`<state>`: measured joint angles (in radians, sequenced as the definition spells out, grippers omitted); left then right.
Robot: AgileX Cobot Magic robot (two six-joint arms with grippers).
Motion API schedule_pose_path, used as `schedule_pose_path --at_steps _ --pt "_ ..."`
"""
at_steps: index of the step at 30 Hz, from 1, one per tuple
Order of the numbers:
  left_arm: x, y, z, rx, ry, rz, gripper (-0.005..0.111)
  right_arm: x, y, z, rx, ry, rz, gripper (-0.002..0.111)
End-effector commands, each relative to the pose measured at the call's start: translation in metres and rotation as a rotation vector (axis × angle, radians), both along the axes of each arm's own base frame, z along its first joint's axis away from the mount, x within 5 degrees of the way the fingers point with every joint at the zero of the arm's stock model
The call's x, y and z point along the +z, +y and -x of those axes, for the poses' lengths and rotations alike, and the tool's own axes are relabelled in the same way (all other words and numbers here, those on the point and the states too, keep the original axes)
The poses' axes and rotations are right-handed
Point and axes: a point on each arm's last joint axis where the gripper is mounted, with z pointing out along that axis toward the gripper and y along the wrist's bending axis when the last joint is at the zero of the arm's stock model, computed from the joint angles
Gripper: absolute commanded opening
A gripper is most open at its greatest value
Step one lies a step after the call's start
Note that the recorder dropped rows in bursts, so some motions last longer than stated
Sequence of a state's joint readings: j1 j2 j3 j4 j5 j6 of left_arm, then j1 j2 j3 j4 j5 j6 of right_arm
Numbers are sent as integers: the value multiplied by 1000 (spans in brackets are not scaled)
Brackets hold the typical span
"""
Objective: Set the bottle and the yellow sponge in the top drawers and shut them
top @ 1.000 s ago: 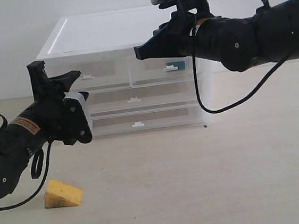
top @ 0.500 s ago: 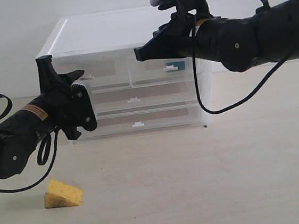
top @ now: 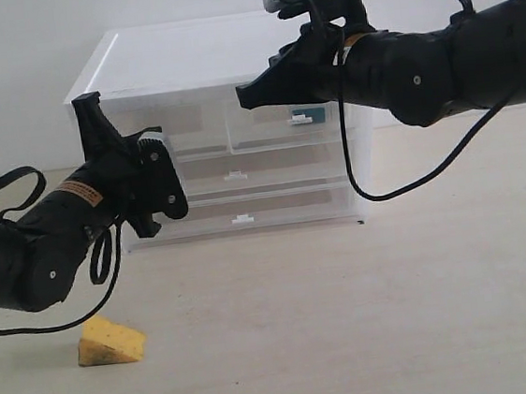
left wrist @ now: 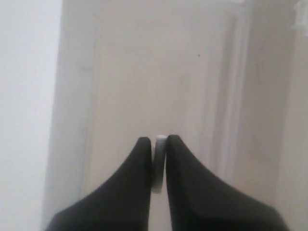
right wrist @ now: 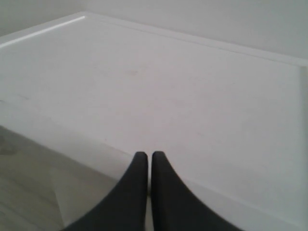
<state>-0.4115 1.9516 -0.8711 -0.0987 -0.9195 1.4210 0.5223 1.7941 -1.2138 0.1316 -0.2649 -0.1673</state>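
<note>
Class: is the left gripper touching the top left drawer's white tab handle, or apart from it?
Touching. The left wrist view shows the left gripper closed on the white tab handle, with no gap on either side.

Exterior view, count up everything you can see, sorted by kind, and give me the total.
Cabinet: 1
Small top drawers: 2
Wide drawers: 2
Yellow sponge: 1
Bottle, seen through the right top drawer: 1
Robot arms: 2
Total: 9
</note>
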Motion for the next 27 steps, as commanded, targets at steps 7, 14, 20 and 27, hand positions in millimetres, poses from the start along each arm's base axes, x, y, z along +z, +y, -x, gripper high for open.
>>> schedule_pose_path --at_steps 7,14,20,27 --pt "-9 -19 17 20 37 37 4 -6 -1 2 11 48 38 0" --pt "-19 -23 43 12 14 5 4 -6 -1 2 10 45 37 0" --pt "-15 -26 63 32 5 9 4 -6 -1 2 10 45 37 0" --pt "-6 -31 89 9 14 29 4 -6 -1 2 10 45 37 0"
